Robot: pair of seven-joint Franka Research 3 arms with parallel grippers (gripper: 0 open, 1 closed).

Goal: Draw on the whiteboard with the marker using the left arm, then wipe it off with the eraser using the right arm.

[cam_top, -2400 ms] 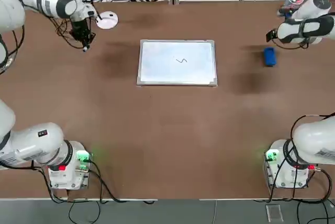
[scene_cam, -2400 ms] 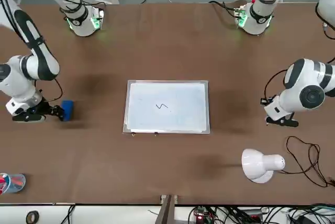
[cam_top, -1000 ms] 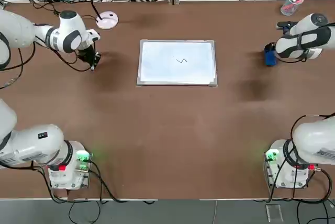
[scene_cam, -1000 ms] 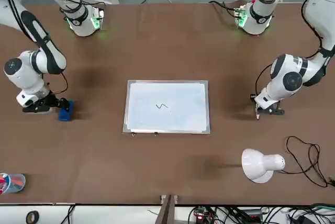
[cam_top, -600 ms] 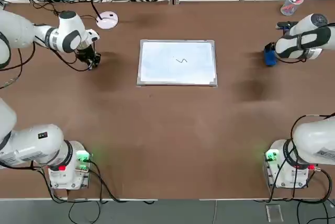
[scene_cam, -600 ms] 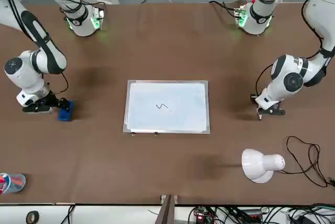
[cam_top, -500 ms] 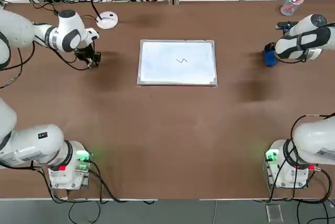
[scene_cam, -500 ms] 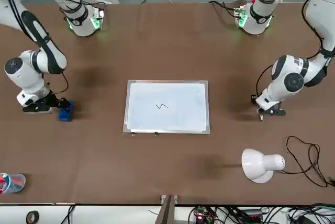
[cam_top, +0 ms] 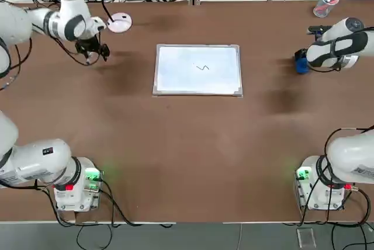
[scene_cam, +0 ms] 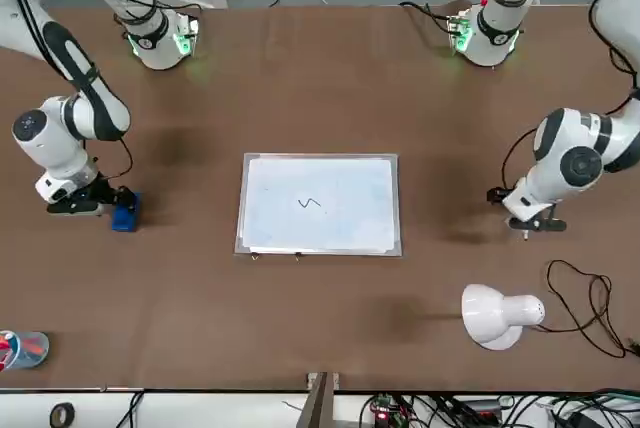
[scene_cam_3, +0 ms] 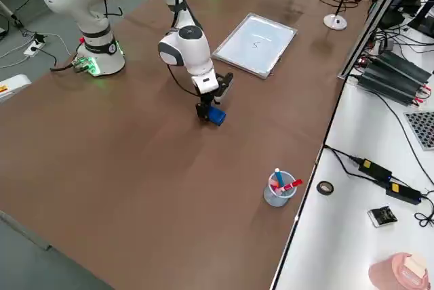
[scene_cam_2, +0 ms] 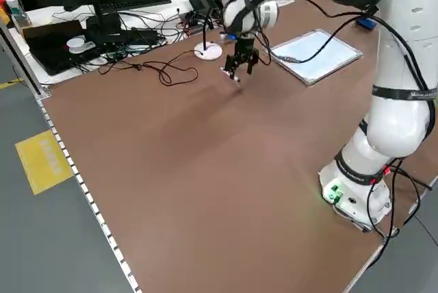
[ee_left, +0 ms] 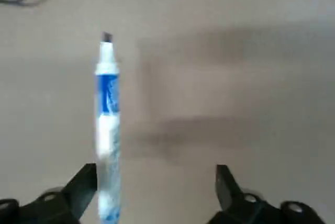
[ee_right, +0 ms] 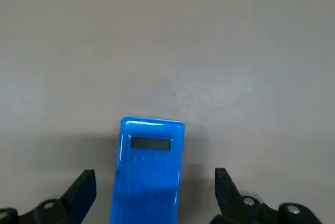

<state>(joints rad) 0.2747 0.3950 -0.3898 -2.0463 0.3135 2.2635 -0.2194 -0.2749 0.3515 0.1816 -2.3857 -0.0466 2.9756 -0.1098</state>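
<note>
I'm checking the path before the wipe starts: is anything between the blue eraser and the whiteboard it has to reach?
Nothing visible: only bare tabletop lies between the eraser and the whiteboard.

My two white arms (cam_top: 41, 156) (scene_cam_3: 186, 49) are showing grey and black bands at their rounded joints, black cables (scene_cam_2: 410, 60) running along their outsides. My white bases (cam_top: 82, 194) (cam_top: 321, 188) are glowing green at one side, with small red patches nearby. My black, angular fingers (ee_left: 78, 192) (ee_right: 230, 192) are displaying round, silvery screws (ee_right: 247, 201).
</note>
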